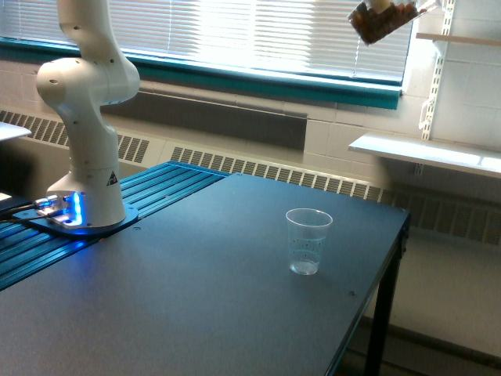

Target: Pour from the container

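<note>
Room's got a big window with white blinds (258,35) and a teal sill, a long radiator grille under it, and white wall shelves (427,153) off to the exterior view's right. A dark table (196,313) fills most of the shot.

The arm's white base (86,117) sits at the table's far corner on the exterior view's left, with a blue light glowing at its foot. The arm goes up out of the top of the frame, so only a pale fingertip of the gripper is in the picture, at the container, and I can't tell how its jaws are set.

The container (381,19) is way up at the top edge toward the exterior view's right, in front of the blinds. It's tilted, clear-walled, with brown stuff inside. Only part of it shows, the rest is cut off by the frame edge.

Down on the table there's a cup (308,240), clear, upright, standing on its own near the table's right side. It looks empty, with faint marks on its side. It's well below the container and a bit to the left of it.
</note>
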{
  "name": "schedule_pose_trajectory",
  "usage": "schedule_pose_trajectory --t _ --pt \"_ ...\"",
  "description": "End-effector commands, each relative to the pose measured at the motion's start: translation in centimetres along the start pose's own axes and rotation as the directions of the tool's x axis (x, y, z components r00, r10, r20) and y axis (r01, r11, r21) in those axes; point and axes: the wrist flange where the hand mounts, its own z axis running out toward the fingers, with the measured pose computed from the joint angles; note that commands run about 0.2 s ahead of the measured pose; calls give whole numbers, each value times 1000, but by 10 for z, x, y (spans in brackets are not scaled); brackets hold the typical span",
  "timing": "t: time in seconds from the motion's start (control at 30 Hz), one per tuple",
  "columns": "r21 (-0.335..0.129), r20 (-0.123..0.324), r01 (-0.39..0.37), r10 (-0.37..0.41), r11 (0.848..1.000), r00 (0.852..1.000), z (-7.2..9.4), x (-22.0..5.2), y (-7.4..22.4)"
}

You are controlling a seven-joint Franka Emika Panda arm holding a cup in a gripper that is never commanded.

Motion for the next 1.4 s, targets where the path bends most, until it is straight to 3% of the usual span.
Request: schedule_pose_trajectory --t 0.03,0.77,1.4 --pt "-2 -20 30 -30 1000 999 -4 -8 11" --pt "-50 25 98 -97 994 995 13 -83 56" --pt "-89 95 156 -147 984 984 36 -154 90"
